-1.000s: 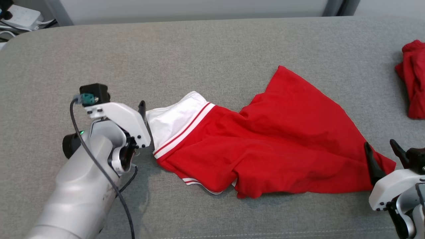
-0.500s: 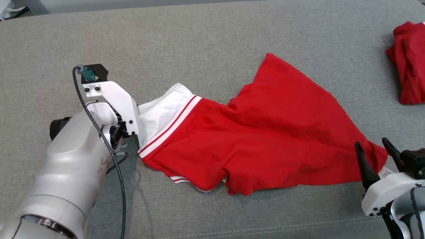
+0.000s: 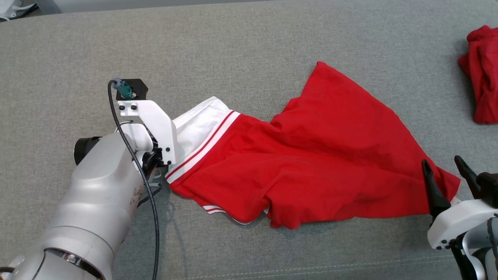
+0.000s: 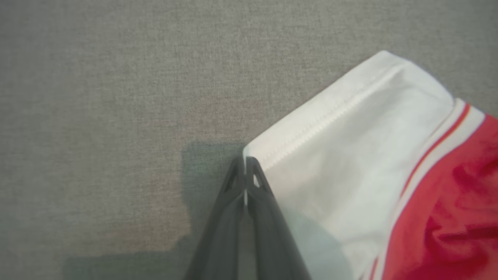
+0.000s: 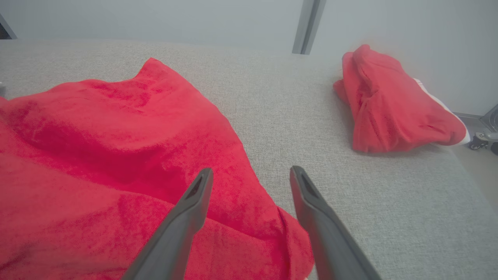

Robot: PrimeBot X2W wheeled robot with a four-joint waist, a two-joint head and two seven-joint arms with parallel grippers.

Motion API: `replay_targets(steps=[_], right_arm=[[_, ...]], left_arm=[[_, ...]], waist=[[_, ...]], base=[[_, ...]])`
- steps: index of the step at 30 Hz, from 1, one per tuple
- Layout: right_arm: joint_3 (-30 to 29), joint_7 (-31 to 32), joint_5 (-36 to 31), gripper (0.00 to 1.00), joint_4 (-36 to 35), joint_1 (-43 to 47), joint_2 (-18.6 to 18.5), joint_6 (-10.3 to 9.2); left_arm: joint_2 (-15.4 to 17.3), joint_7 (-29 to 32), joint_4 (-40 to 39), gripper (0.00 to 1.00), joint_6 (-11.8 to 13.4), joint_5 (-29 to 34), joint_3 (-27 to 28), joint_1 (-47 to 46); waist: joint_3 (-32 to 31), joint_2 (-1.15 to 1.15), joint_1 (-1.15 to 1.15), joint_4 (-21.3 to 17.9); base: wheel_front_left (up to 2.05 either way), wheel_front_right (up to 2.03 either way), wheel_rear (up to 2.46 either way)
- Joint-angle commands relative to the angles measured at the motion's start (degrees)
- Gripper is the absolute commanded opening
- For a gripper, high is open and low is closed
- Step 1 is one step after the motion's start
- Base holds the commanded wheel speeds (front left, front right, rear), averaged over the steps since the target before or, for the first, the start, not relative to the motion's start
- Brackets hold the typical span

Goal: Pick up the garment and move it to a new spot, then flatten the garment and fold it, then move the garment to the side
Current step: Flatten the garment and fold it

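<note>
The garment point(image 3: 311, 163) is red with a white striped-edged end and lies crumpled across the grey cushion. In the left wrist view my left gripper point(image 4: 246, 168) is shut on the corner of the white hem point(image 4: 311, 128), with a sliver of white cloth pinched between the fingertips. In the head view its fingers are hidden behind the white wrist bracket point(image 3: 163, 128) at the garment's left end. My right gripper point(image 3: 446, 175) stands open over the garment's right red corner point(image 5: 241, 217), one finger point(image 5: 194, 202) above the cloth and the other beside its edge.
A second red garment point(image 3: 482, 74) lies bunched at the right edge of the cushion point(image 3: 233, 46), also seen as a red garment heap point(image 5: 389, 105) in the right wrist view. Bare grey cushion stretches behind and to the left. The front seam point(image 3: 311, 268) runs close below.
My left gripper has shut on the white hem corner, where it stood open a moment ago. The head camera has shifted a little. The right gripper stays open at the red corner.
</note>
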Motion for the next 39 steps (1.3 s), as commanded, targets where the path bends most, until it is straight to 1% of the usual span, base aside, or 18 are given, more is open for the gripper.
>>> replay_targets(steps=[1, 4, 8, 10, 14, 18, 20, 23, 24, 26, 31, 35, 39], right_arm=[[1.1, -0.2, -0.1, 1.0, -1.7, 0.4, -0.8, -0.25], [1.7, -0.5, 0.2, 1.0, -1.7, 0.0, -0.9, -0.25], [2.6, -1.1, 0.9, 1.0, -0.5, -2.6, -0.9, -0.25], [3.4, -0.7, 1.8, 1.0, 0.7, -5.2, -1.5, -0.25], [4.7, 1.5, 5.9, 1.0, 5.1, -12.4, -3.2, -0.25], [6.1, 5.6, 11.6, 1.0, 11.6, -20.1, -5.6, -0.25], [7.1, 7.4, 13.2, 1.0, 15.1, -23.6, -7.4, -0.25], [8.1, 9.8, 16.0, 1.0, 20.2, -28.1, -8.9, -0.25], [8.1, 9.8, 16.0, 1.0, 20.2, -28.1, -8.9, -0.25], [9.4, 10.7, 17.9, 1.0, 22.9, -30.9, -9.8, -0.25], [16.2, 13.0, 21.8, 1.0, 27.1, -37.8, -11.9, -0.25], [20.6, 15.6, 22.8, 1.0, 31.8, -43.0, -13.5, -0.25], [23.9, 17.1, 23.7, 1.0, 36.5, -47.2, -13.6, -0.25]], left_arm=[[1.9, -0.9, -0.4, 0.0, -0.6, 0.2, 0.7, -1.9], [2.1, -4.2, -0.3, 0.0, -0.3, 0.9, 0.4, -2.1], [2.6, -12.5, -1.1, 0.0, 0.3, 2.4, 0.0, -2.5], [2.5, -15.9, -1.4, 0.0, 0.3, 3.0, -0.3, -2.4], [2.0, -21.3, -2.2, 0.0, -0.5, 3.6, -0.6, -2.2], [1.0, -22.7, -2.7, 0.0, -2.7, 2.8, -0.5, -1.0], [0.6, -23.6, -3.1, 0.0, -3.4, 2.7, -0.7, -0.4], [-0.1, -24.7, -4.0, 0.0, -4.1, 2.4, -1.0, 0.5], [-0.1, -24.7, -4.0, 0.0, -4.1, 2.4, -1.0, 0.5], [-0.5, -25.5, -4.7, 0.0, -4.4, 2.4, -1.2, 0.9], [-1.1, -27.2, -6.8, 0.0, -4.6, 2.5, -2.0, 1.6], [-1.4, -27.3, -8.6, 0.0, -4.4, 2.6, -2.9, 2.0], [-1.6, -27.2, -10.5, 0.0, -4.0, 2.6, -3.9, 2.2]], waist=[[0.0, 0.0, 0.0, 0.1], [-0.1, 0.0, 0.0, 0.4], [-0.3, 0.0, 0.0, 1.1], [-0.2, 0.0, 0.0, 1.7], [0.3, 0.0, 0.0, 3.5], [0.9, 0.0, 0.0, 5.6], [1.3, 0.0, 0.0, 6.8], [1.9, 0.0, 0.0, 8.5], [1.9, 0.0, 0.0, 8.5], [2.4, 0.0, 0.0, 9.5], [3.6, 0.0, 0.0, 11.5], [4.5, 0.0, 0.0, 13.2], [5.2, 0.0, 0.0, 14.8]], base=[[0.0, 0.0, 0.0], [0.0, 0.0, 0.0], [0.0, 0.0, 0.0], [0.0, 0.0, 0.0], [0.0, 0.0, 0.0], [0.0, 0.0, 0.0], [0.0, 0.0, 0.0], [0.0, 0.0, 0.0], [0.0, 0.0, 0.0], [0.0, 0.0, 0.0], [0.0, 0.0, 0.0], [0.0, 0.0, 0.0], [0.0, 0.0, 0.0]])
